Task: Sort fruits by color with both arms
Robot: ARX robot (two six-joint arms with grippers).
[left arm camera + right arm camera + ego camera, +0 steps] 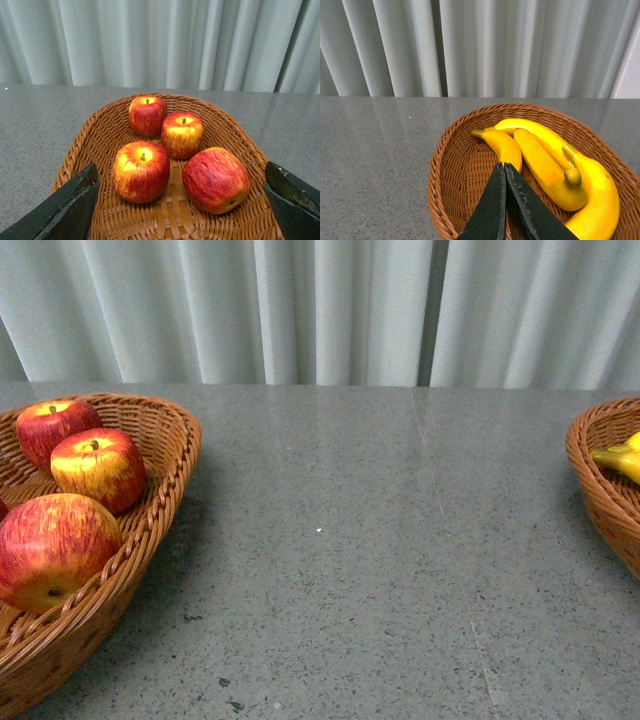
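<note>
1. The tabletop [380, 540] is lying between the two baskets with no loose fruit showing on it in the front view; judged from this, the sorting is looking finished or nearly so.
2. The left basket [102, 130] is holding four red apples [141, 171], all inside the rim in the left wrist view. Three are sitting stem-up; the fourth is lying on its side just beside them. No yellow fruit is showing among them.
3. The right basket [451, 165] is holding the bananas [547, 167]: three are showing in the right wrist view, lying side by side and touching, with no apple among them.
4. The left claw [182, 210] is hovering over the apple basket with its jaws standing wide apart and gripping nothing.
5. The right claw [504, 200] is hanging over the banana basket, jaws pressed together, nothing between them.
6. Hard to make out: the front view is cutting off both baskets, showing only three apples fully and one banana tip; neither arm is appearing there. Tabletop edges beyond the frames are hidden, so a stray fruit cannot be ruled out.
</note>
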